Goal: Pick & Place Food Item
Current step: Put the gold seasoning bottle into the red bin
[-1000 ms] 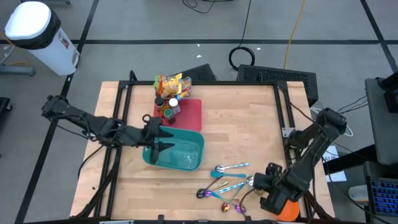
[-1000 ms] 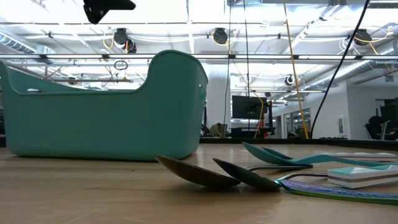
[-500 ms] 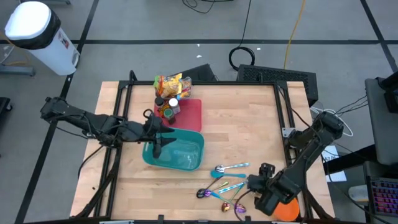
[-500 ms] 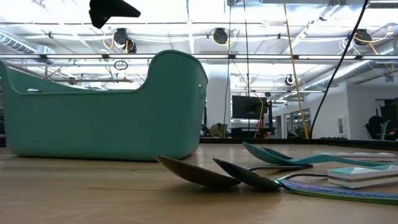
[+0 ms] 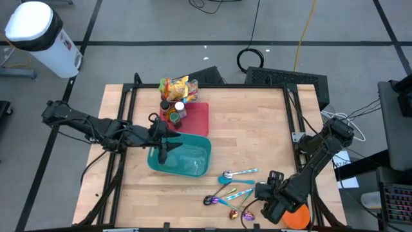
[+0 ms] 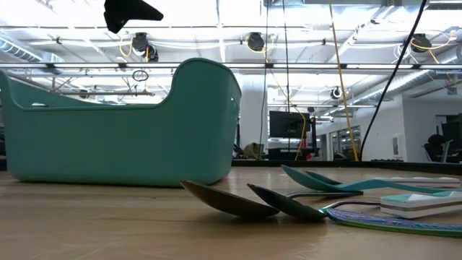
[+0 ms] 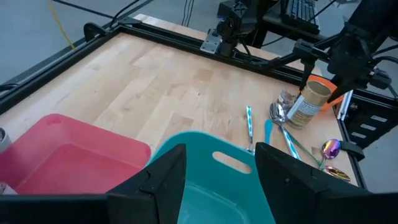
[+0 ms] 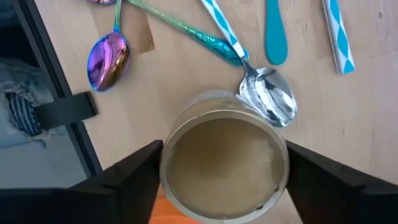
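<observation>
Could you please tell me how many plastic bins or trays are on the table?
2. A teal bin sits mid-table, left of the spoons. A red tray lies right behind it, towards the far edge. None appear hidden.

Food item: cylindrical can (image 8: pixel 224 158), tan top, paper label with print on its side (image 7: pixel 307 104). Upright on the bench (image 5: pixel 251 129), near the front right corner, just beside a silver spoon bowl (image 8: pixel 272 96).

Teal bin (image 5: pixel 183 156): open-topped, handle cutouts in its ends, upright on the bench left of centre, just beside the pink tray (image 5: pixel 196 116).
</observation>
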You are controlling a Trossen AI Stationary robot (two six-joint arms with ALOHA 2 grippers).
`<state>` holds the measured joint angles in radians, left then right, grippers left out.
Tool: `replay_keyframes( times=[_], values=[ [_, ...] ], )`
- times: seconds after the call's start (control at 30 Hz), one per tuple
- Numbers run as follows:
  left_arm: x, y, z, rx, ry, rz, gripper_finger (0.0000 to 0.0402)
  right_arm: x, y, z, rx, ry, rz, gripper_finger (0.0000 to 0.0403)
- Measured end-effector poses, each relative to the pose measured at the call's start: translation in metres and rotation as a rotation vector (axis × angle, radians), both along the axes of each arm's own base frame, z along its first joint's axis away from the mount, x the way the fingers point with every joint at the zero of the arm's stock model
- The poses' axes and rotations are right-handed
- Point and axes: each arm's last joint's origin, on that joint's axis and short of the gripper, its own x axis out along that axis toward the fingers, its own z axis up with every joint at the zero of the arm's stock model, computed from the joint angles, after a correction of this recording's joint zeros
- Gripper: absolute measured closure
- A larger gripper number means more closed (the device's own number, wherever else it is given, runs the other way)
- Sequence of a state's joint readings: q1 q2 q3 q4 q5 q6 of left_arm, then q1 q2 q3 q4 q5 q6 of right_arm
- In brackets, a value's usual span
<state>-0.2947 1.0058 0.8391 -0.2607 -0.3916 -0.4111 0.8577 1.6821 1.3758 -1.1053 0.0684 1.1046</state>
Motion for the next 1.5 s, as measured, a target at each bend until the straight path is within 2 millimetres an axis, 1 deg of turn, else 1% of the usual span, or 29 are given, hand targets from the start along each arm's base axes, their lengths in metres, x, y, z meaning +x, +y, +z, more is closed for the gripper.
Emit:
replay_keyframes(
  times=[0.03,0.07,0.17,0.23,0.4,0.53,0.67,0.77,0.83,0.97,1.03,1.1,1.17,1.23,1.3,1.43,1.5],
  values=[
    [0.0,0.0,0.0,0.006,0.001,-0.002,0.0206,0.0,0.0,0.0,0.007,0.009,0.005,0.0126],
    [0.0,0.0,0.0,0.01,0.001,-0.004,0.0206,0.001,-0.001,0.0,0.013,0.016,0.01,0.0133],
    [0.0,0.0,0.001,0.006,-0.005,-0.003,0.0202,0.002,-0.005,0.004,0.045,0.038,0.004,0.0133],
    [0.0,0.0,0.001,0.006,-0.009,-0.004,0.0198,0.004,-0.011,0.01,0.073,0.031,-0.012,0.0133],
    [0.001,0.0,0.003,0.031,-0.027,-0.016,0.0201,0.005,-0.035,0.039,0.132,-0.069,-0.044,0.0133],
    [0.002,-0.001,0.004,0.069,-0.036,-0.032,0.0207,0.009,-0.064,0.066,0.152,-0.224,-0.044,0.0133],
    [0.003,0.002,0.005,0.14,-0.032,-0.045,0.021,0.022,-0.104,0.091,0.145,-0.417,-0.056,0.0133],
    [0.004,0.009,0.005,0.184,-0.023,-0.031,0.021,0.039,-0.145,0.109,0.104,-0.596,-0.068,0.0133],
    [0.005,0.015,0.005,0.214,-0.015,-0.014,0.0211,0.054,-0.174,0.117,0.085,-0.701,-0.048,0.0133],
    [0.002,0.032,0.008,0.26,-0.006,0.043,0.0211,0.08,-0.228,0.125,0.108,-0.859,0.035,0.0133],
    [0.0,0.042,0.011,0.264,-0.012,0.088,0.021,0.091,-0.252,0.124,0.113,-0.885,0.063,0.0133],
    [0.0,0.052,0.012,0.242,-0.018,0.115,0.021,0.098,-0.268,0.121,0.075,-0.869,0.077,0.0133],
    [0.001,0.061,0.012,0.203,-0.029,0.082,0.0209,0.104,-0.278,0.114,0.016,-0.839,0.11,0.0133],
    [0.006,0.068,0.01,0.187,-0.036,0.017,0.02,0.109,-0.282,0.11,-0.022,-0.841,0.163,0.0133],
    [0.015,0.076,0.007,0.176,-0.045,-0.032,0.0185,0.114,-0.282,0.107,-0.036,-0.842,0.212,0.0133],
    [0.036,0.09,-0.004,0.176,-0.044,-0.073,0.0143,0.123,-0.279,0.1,-0.061,-0.84,0.261,0.0133],
    [0.046,0.095,-0.011,0.178,-0.018,-0.096,0.0122,0.125,-0.278,0.1,-0.121,-0.838,0.265,0.0133]
  ],
)
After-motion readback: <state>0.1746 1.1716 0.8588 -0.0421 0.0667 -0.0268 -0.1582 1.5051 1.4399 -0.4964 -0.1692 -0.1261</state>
